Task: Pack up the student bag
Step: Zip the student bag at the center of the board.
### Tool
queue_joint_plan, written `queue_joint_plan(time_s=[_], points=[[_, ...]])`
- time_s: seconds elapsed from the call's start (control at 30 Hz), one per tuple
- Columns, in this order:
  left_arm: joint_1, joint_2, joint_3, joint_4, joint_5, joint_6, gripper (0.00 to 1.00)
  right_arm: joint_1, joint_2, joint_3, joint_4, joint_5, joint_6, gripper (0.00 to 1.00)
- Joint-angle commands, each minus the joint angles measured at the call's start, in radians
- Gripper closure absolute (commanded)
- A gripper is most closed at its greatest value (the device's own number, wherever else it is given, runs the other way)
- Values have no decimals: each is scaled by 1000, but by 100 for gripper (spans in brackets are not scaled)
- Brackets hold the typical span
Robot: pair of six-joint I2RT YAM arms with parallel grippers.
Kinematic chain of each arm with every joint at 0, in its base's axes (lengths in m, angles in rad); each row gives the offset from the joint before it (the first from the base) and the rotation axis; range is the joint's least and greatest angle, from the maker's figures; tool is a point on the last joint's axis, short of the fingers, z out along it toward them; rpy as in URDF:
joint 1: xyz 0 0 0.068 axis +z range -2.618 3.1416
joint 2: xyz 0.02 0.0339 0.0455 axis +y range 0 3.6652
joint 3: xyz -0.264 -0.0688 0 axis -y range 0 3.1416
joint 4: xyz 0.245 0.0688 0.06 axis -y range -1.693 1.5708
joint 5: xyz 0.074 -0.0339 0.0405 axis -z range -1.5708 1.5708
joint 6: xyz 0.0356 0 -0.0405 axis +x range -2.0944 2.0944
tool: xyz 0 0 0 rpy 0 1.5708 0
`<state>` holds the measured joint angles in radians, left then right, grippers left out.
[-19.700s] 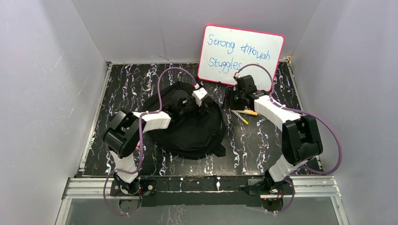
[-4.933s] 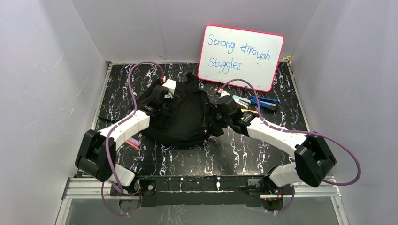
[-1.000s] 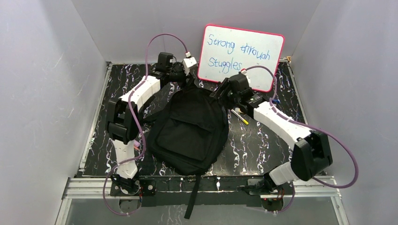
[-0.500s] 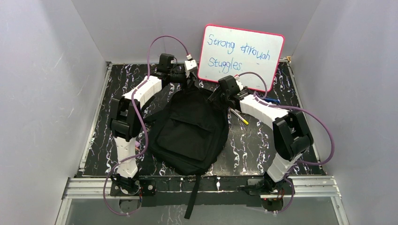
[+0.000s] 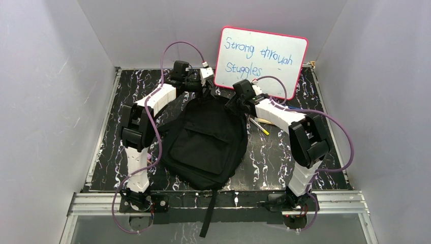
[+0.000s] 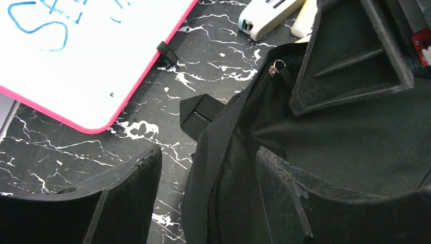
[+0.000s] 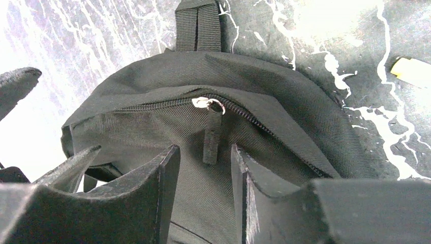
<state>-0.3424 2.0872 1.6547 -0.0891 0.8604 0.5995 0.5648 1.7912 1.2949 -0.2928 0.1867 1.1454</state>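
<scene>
- Table [image 5: 274,162]: black w/ white marbling; we see everything else resting on it.
- Student bag [image 5: 206,142]: lies flat mid-table, front pocket up, top end twd the back wall, one strap [image 5: 208,213] hanging over the near edge.
- Whiteboard [image 5: 262,61]: pink-rimmed, blue handwriting, propped at the back, just behind the bag's top.
- L gripper [image 6: 206,152]: at the bag's top-left, fingers spread wide, one over bare table, the other over fabric, w/ the bag's zip seam btwn them. We see no pinch.
- R gripper [image 7: 203,150]: at the bag's top-right, fingers apart w/ a narrow gap, nothing clamped.
- Pens [image 5: 260,123]: on the table just right of the bag, under the R arm.
- Zip pull [image 7: 212,132]: fabric tab on a metal ring, hanging just ahead of the R gripper's gap, touching neither finger as far as we can tell.
</scene>
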Motion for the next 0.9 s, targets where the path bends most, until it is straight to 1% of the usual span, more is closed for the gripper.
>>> queue_joint_plan(time_s=[0.0, 0.07, 0.13, 0.17, 0.3, 0.47, 0.63, 0.77, 0.87], points=[[-2, -21, -12, 8, 24, 19, 35, -1, 18, 46, -5, 53, 11, 52], [-2, -22, -14, 7, 24, 21, 35, -1, 22, 46, -3, 66, 11, 55], [-1, -24, -17, 8, 25, 22, 35, -1, 28, 48, -2, 78, 12, 55], [-3, -24, -17, 8, 25, 22, 35, 0, 34, 50, 1, 83, 11, 56], [-5, -27, -21, 8, 26, 22, 35, 0, 59, 61, 1, 91, 7, 64], [-6, -33, -26, 8, 24, 32, 35, 0, 66, 55, 4, 94, 4, 79], [-6, -22, -6, -12, 56, 40, 34, -1, 34, 13, 41, 98, -29, 100], [-7, -1, 33, -49, 124, 55, 33, -1, -7, -35, 90, 91, -92, 100], [-16, 34, 89, -96, 132, 75, 32, -1, -28, -55, 111, 82, -128, 100]])
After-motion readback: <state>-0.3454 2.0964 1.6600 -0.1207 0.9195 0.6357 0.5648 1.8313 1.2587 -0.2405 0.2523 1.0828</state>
